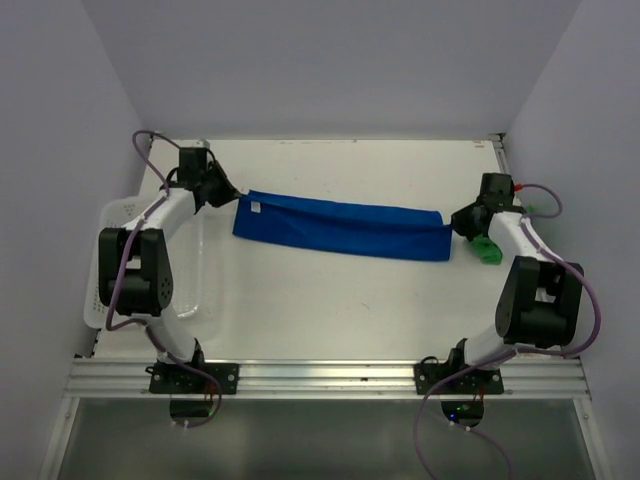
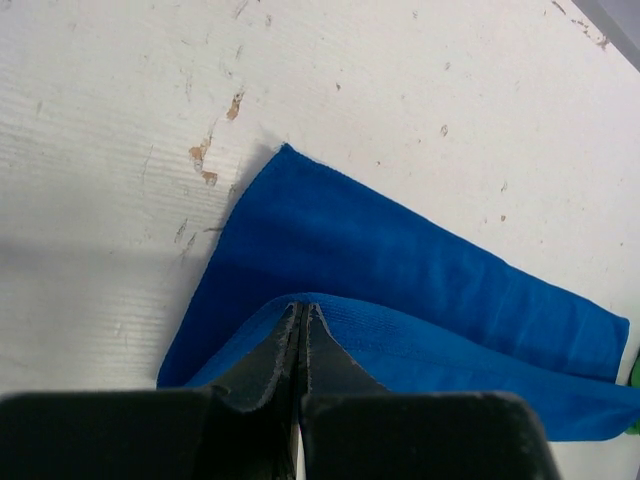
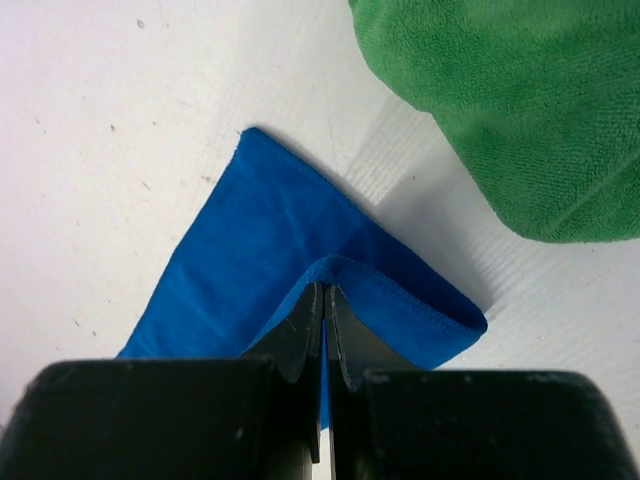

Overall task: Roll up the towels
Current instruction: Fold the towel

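Across the middle of the white table [image 1: 330, 310], the blue towel [image 1: 340, 228] lies as a long folded strip between both arms. The left gripper [image 2: 302, 310] is clamped on its left end, and the right gripper [image 3: 325, 292] pinches its right end. The green towel [image 1: 487, 250] sits bunched just beside the right gripper.

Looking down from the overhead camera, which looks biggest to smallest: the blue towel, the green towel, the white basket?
Blue towel and white basket: unsure, the left arm covers much of the basket.
Green towel: clearly smallest, partly behind the right arm.
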Controlling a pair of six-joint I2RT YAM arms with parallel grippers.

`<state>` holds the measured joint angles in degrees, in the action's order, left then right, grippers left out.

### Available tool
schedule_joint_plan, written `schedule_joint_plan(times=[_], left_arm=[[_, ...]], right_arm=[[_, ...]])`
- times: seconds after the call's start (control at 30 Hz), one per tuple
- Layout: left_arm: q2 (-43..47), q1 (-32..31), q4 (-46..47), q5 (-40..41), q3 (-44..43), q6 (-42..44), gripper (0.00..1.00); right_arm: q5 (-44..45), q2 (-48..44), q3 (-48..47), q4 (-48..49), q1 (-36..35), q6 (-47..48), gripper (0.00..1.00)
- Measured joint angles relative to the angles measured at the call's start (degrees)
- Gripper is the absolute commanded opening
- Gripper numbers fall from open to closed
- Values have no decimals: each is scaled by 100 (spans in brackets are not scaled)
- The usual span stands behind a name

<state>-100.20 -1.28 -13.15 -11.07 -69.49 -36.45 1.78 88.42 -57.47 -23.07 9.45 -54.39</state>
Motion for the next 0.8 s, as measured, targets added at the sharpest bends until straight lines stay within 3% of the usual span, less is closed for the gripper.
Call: schedule_joint_plan(times=[0.8], left_arm=[[-682, -2, 15, -4, -476, -2, 0]], right_arm=[[13, 929, -579, 83, 0, -50, 0]])
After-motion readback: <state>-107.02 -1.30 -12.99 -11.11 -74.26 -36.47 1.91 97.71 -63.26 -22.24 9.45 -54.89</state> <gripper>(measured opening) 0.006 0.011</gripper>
